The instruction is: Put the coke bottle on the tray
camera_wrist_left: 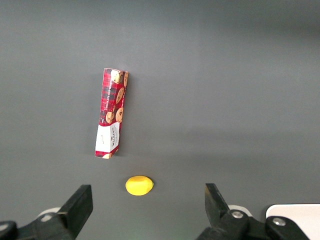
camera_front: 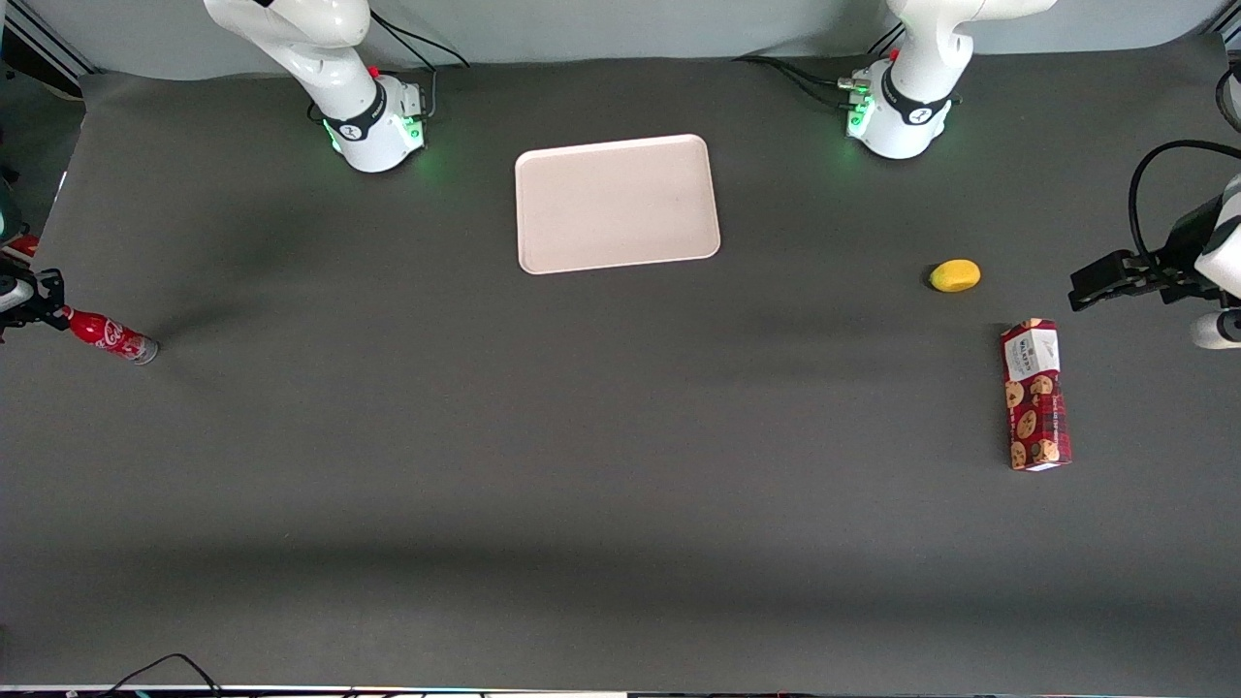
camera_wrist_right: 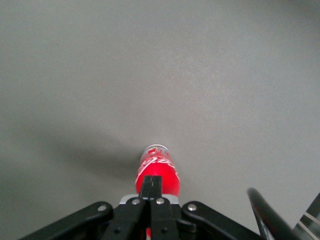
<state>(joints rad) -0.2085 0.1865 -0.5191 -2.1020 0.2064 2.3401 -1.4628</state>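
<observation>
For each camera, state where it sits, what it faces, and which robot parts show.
Front view: high above, facing down on the table; both arm bases, tray, claw shut empty by the coke bottle.
Left wrist view: looks down past parked fingers at cookie box and lemon, both shared with front view.
Right wrist view: looks down along the bottle by its claw.

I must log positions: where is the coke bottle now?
The coke bottle is at the working arm's end of the table, not held, the shut claw at its cap end, far from the tray.

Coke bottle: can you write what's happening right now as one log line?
pincer: shut empty by small red coke bottle, at working arm's table end | pale pinkish rectangular tray: bare | bottle not yet on tray
</observation>
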